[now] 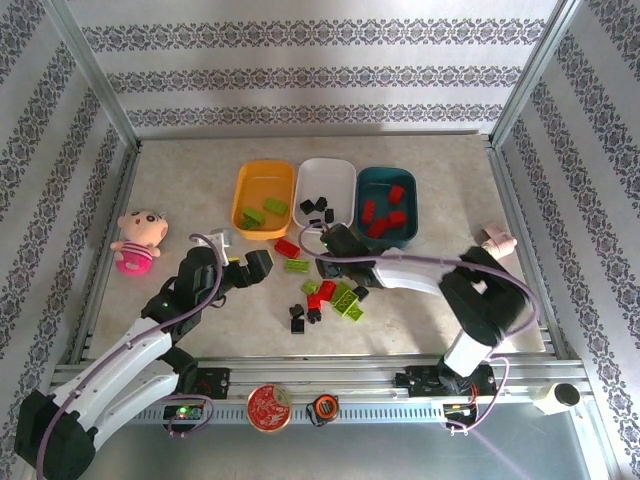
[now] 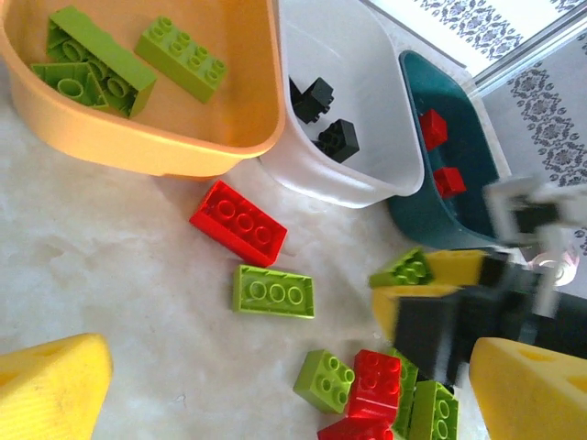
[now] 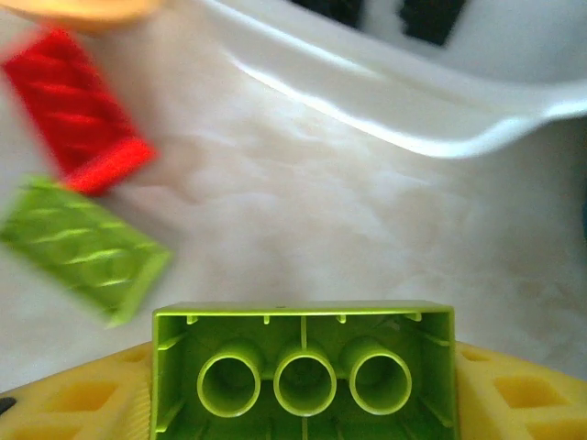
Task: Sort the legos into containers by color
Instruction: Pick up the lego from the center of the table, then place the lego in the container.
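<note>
Your right gripper (image 3: 303,396) was pinching a lime brick (image 3: 303,362) by its two short ends. The wrist camera saw the brick's hollow underside with three round tubes, and a yellow finger (image 3: 523,394) pressed against each end. From the left wrist view you got the other face: the brick's studs, wedged between those same fingers.

Just ahead of the hand stood the wall of the white bin (image 3: 440,110). Off to the hand's left, on the table, lay a red brick (image 3: 78,110) and, nearer, a flat green brick (image 3: 83,247), both blurred in that view.

The left wrist view showed you the bins' contents, which the right wrist could only partly: black cubes (image 2: 312,99) in the white bin, green bricks (image 2: 179,55) in the orange-yellow bin (image 2: 183,147), and red bricks (image 2: 433,128) in the teal bin (image 2: 431,215) on the hand's far right.

From above you could see a loose pile (image 1: 335,298) of red, green and black pieces behind the hand, toward the arm bases. Your left gripper (image 1: 255,268) hung over the table to the left, fingers spread wide and empty.

Farther out sat a pink doll (image 1: 137,240) and, on the near rail, a round red tin (image 1: 269,407).
</note>
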